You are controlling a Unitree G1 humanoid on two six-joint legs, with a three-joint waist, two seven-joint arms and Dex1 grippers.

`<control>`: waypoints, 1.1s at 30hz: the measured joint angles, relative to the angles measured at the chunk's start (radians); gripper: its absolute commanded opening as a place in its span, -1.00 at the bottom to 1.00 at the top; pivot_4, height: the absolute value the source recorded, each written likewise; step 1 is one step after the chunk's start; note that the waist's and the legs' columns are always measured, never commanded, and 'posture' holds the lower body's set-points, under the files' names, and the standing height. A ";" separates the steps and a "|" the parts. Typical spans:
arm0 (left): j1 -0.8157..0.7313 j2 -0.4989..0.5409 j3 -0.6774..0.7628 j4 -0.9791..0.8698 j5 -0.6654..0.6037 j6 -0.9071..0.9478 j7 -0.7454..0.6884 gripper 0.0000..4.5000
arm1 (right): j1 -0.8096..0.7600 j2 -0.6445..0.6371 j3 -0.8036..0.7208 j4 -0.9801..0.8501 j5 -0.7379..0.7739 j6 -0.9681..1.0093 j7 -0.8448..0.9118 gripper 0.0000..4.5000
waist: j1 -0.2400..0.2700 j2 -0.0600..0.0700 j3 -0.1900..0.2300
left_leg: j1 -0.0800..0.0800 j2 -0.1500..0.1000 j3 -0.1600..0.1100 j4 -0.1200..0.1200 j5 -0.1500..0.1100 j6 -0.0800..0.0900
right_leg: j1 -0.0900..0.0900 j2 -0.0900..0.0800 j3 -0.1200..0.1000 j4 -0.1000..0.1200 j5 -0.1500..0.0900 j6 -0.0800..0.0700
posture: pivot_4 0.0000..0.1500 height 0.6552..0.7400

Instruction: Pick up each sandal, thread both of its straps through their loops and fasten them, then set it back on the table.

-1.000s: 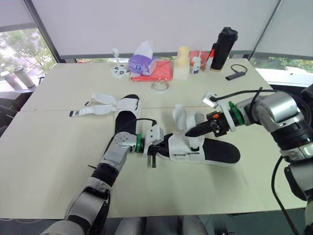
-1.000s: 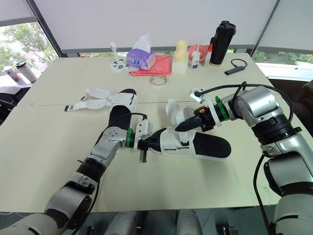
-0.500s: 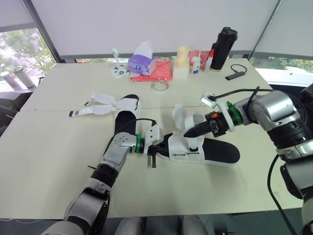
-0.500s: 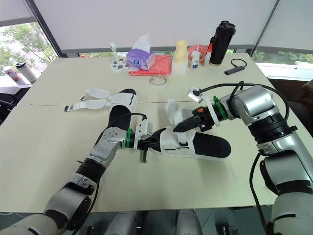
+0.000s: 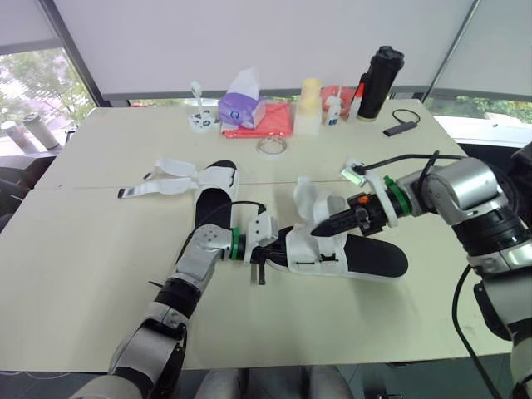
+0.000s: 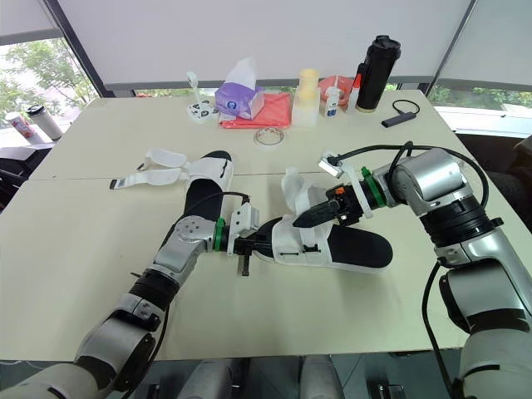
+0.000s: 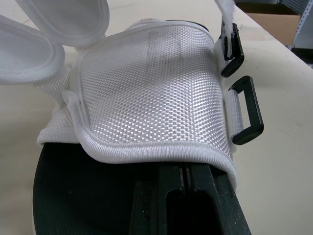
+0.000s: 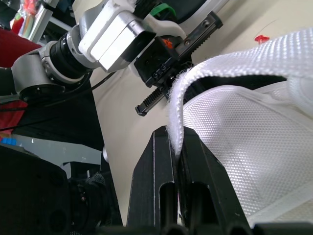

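One sandal [image 5: 371, 258], black footbed and white woven upper [image 7: 146, 83], lies mid-table. My left gripper [image 5: 263, 254] is shut on its toe end, the fingers [image 7: 188, 196] clamped at the edge of the upper. Two black loops [image 7: 247, 110] sit on the upper's side. My right gripper [image 5: 321, 225] is shut on a white strap [image 8: 205, 73], holding it over the upper. The second sandal [image 5: 212, 195] rests further back to the left, its straps [image 5: 162, 184] spread loose on the table.
Along the far edge stand a purple tissue box [image 5: 241, 108], a red cloth [image 5: 270, 121], a cream container [image 5: 309, 106], a small white bottle [image 5: 332, 108] and a black bottle [image 5: 380, 79]. A clear tape ring [image 5: 272, 145] and a black device with cable [image 5: 401, 126] lie nearby.
My right gripper has barely moved, still holding the strap over the white upper. The left gripper and the sandal have stayed put.
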 measured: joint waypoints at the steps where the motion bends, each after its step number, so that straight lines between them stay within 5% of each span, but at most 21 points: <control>1: 0.000 0.000 0.000 0.000 0.000 0.000 0.000 -1.00 | 0.001 0.000 -0.001 -0.002 0.000 0.001 0.000 -0.97 | 0.000 0.000 0.000 | 0.000 0.000 0.000 0.000 0.000 0.000 | 0.000 0.000 0.000 0.000 0.000 0.000 | 1.00 0.75; 20: 0.000 -0.001 0.000 0.000 0.000 -0.001 0.001 -1.00 | 0.039 0.021 0.005 0.096 -0.110 -0.118 -0.020 -0.97 | 0.000 0.000 0.000 | 0.000 0.000 0.000 0.000 0.000 0.000 | 0.000 0.000 0.000 0.000 0.000 0.000 | 1.00 0.75; 33: -0.004 -0.005 -0.001 0.000 0.000 -0.002 0.005 -1.00 | 0.098 -0.022 -0.004 -0.037 -0.125 -0.118 -0.002 -0.97 | 0.001 0.000 0.000 | 0.000 0.000 0.000 0.000 0.000 0.000 | 0.000 0.000 0.000 0.000 0.000 0.000 | 1.00 0.75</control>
